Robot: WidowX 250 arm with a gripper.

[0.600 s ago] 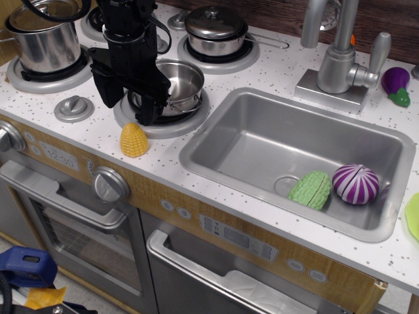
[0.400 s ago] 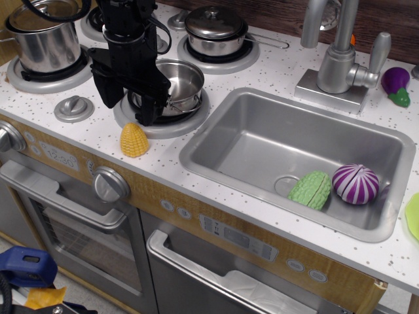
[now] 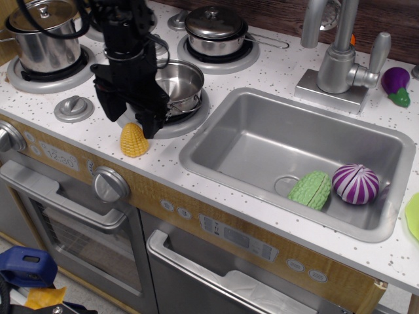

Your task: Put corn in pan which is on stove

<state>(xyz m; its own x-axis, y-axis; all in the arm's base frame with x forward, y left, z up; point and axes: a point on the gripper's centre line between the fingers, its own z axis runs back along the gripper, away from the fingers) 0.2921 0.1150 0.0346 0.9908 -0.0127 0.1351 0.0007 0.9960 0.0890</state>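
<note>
Looking at the left part of the frame, I saw that the gripper (image 3: 133, 122) had come lower and a little toward the front edge compared with a moment earlier. Before, its black fingers hung over the near rim of the pan (image 3: 178, 84); now their tips stood just above the corn (image 3: 133, 140), one finger on each side of its upper part. The jaws were spread apart and held nothing, and I could not tell if a tip already touched the corn.

The corn itself had not moved. It lay on the white speckled tabletop (image 3: 98, 134), at the left of the frame, about mid-height, just in front of the burner ring that carries the pan on the stove (image 3: 78, 104). The pan was empty and stayed on its ring, just beside the sink (image 3: 216, 137).

For the task I judged this change as the approach to the grasp: the arm was lining itself over the corn, and the pick was not yet done. The next move would need a small further descent and then a closing of the jaws. The corn is dome-shaped and ribbed, so I thought it could slip or roll aside if the fingers closed too high on it.
</note>
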